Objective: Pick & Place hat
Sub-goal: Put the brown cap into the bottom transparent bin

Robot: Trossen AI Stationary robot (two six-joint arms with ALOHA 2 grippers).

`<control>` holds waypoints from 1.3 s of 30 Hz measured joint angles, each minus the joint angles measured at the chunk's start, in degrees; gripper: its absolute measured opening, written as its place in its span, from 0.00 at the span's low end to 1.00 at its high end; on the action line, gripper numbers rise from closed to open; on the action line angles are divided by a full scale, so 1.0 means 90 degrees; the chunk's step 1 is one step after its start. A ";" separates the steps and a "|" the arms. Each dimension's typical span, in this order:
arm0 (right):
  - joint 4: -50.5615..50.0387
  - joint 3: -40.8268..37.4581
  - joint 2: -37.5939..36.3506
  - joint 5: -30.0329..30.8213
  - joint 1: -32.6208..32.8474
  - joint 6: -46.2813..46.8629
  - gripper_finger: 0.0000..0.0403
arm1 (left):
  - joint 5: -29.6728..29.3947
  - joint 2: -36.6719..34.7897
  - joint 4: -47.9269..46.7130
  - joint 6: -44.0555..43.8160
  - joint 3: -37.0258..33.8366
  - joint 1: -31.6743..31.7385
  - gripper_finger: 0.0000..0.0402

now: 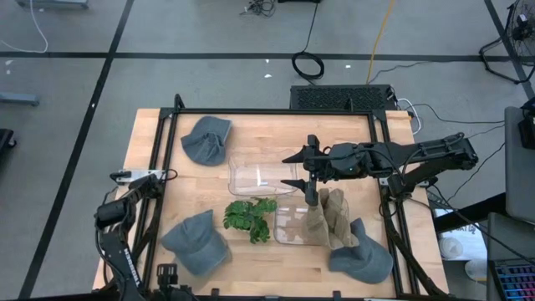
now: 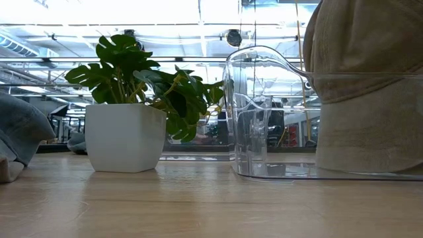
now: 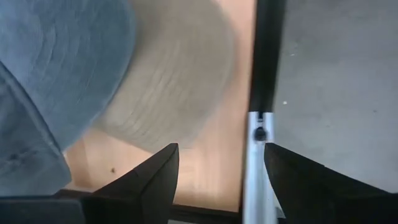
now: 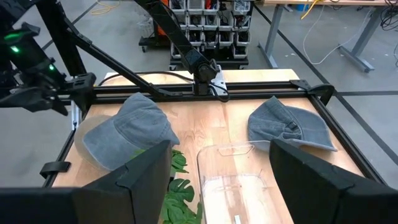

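Observation:
A tan hat [image 1: 326, 216] lies in the near clear bin [image 1: 288, 227], with part of it over the bin's right wall; the low view shows the tan hat [image 2: 367, 86] rising above the bin wall [image 2: 264, 119]. My right gripper [image 1: 293, 170] hovers open above the table's middle, just beyond that hat, and nothing is between its fingers in the right wrist view [image 4: 221, 144]. My left gripper [image 1: 113, 213] moves, open, at the table's near left corner, beside a grey hat's edge [image 3: 56, 81].
Three grey hats lie on the table: far left [image 1: 206, 139], near left [image 1: 196, 244], near right [image 1: 361, 257]. A second clear bin [image 1: 261, 172] sits under the right gripper. A potted plant [image 1: 249, 217] stands between the near bin and the near-left hat.

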 joint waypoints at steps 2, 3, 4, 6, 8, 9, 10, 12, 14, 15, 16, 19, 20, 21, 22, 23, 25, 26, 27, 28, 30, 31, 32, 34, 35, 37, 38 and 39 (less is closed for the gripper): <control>0.0002 0.0000 0.0000 0.0000 0.0000 0.0000 0.64 | -0.0051 0.0000 -0.0027 -0.0075 -0.0092 0.0000 0.61; 0.0002 0.0000 0.0000 0.0000 0.0000 0.0000 0.64 | -0.0142 0.0000 -0.0025 -0.0093 -0.0115 0.0002 0.61; 0.0002 0.0000 0.0000 0.0000 -0.0001 0.0000 0.64 | -0.0267 0.0000 -0.0021 -0.0098 -0.0128 0.0005 0.61; 0.0001 0.0000 0.0000 0.0000 -0.0002 0.0000 0.64 | -0.0568 0.0000 -0.0019 -0.0099 -0.0139 0.0013 0.61; 0.0002 0.0000 0.0000 0.0000 -0.0002 0.0000 0.64 | -0.0744 0.0036 0.0005 -0.0078 -0.0139 0.0017 0.61; 0.0002 0.0000 0.0000 0.0002 -0.0002 0.0000 0.64 | -0.0735 0.0078 0.0038 -0.0005 -0.0139 0.0017 0.61; 0.0001 0.0000 0.0000 0.0002 -0.0002 0.0000 0.64 | -0.0683 0.0148 0.0101 0.0078 -0.0139 0.0017 0.61; 0.0001 0.0000 0.0000 0.0002 -0.0002 0.0003 0.64 | -0.0525 0.0308 0.0292 0.0269 -0.0086 0.0017 0.61; 0.0000 0.0000 0.0000 0.0002 0.0000 0.0003 0.64 | -0.0500 0.0479 0.0303 0.0364 0.0145 0.0017 0.61; 0.0000 0.0000 0.0000 0.0002 0.0000 0.0003 0.64 | -0.0522 0.0568 0.0215 0.0400 0.0313 0.0017 0.61; 0.0000 0.0000 0.0000 0.0002 0.0000 0.0004 0.64 | -0.0574 0.0670 0.0060 0.0403 0.0499 0.0018 0.61; 0.0000 0.0000 0.0000 0.0002 0.0000 0.0003 0.64 | -0.0795 0.1051 -0.0891 0.0355 0.1076 0.0033 0.58; 0.0000 0.0000 0.0000 0.0002 0.0000 0.0003 0.64 | -0.0857 0.1169 -0.1089 0.0366 0.1223 0.0037 0.56; 0.0000 0.0000 0.0000 0.0002 0.0000 0.0004 0.64 | -0.0879 0.1248 -0.1171 0.0406 0.1322 0.0053 0.54; 0.0000 0.0000 0.0000 0.0002 0.0000 0.0005 0.64 | -0.0877 0.1311 -0.1122 0.0409 0.1375 0.0065 0.52; 0.0000 0.0000 0.0000 0.0002 0.0000 0.0005 0.64 | -0.0852 0.1356 -0.1012 0.0409 0.1388 0.0070 0.50; 0.0000 0.0000 0.0000 0.0002 0.0000 0.0007 0.64 | -0.0753 0.1423 -0.0684 0.0405 0.1390 0.0073 0.47; 0.0000 0.0000 0.0000 0.0002 0.0000 0.0008 0.64 | -0.0681 0.1438 -0.0539 0.0380 0.1390 0.0080 0.46; 0.0000 0.0000 0.0000 0.0002 0.0000 0.0006 0.64 | -0.0612 0.1443 -0.0477 0.0319 0.1391 0.0086 0.44; -0.0002 0.0000 0.0000 0.0002 0.0000 0.0007 0.64 | -0.0556 0.1443 -0.0507 0.0238 0.1393 0.0087 0.44; -0.0002 0.0000 0.0000 0.0002 0.0000 0.0005 0.64 | -0.0441 0.1443 -0.0705 0.0089 0.1393 0.0087 0.43; -0.0002 0.0000 0.0000 0.0002 0.0000 0.0005 0.64 | -0.0410 0.1443 -0.0856 0.0025 0.1393 0.0087 0.43; 0.0000 0.0000 0.0000 0.0002 0.0000 0.0007 0.64 | -0.0382 0.1443 -0.1019 0.0003 0.1393 0.0087 0.43; -0.0002 0.0000 0.0000 0.0002 0.0000 0.0005 0.64 | -0.0349 0.1443 -0.1208 0.0027 0.1393 0.0087 0.42; -0.0002 0.0000 -0.0001 0.0002 0.0000 0.0007 0.64 | -0.0345 0.1443 -0.1199 0.0099 0.1393 0.0087 0.42; -0.0002 0.0000 0.0000 0.0002 0.0000 0.0005 0.64 | -0.0345 0.1443 -0.1170 0.0248 0.1393 0.0087 0.42; -0.0002 0.0000 -0.0001 0.0002 0.0000 0.0005 0.64 | -0.0345 0.1443 -0.1184 0.0263 0.1393 0.0087 0.42; -0.0002 0.0000 -0.0001 0.0002 0.0000 0.0005 0.64 | -0.0341 0.1443 -0.1188 0.0266 0.1393 0.0087 0.42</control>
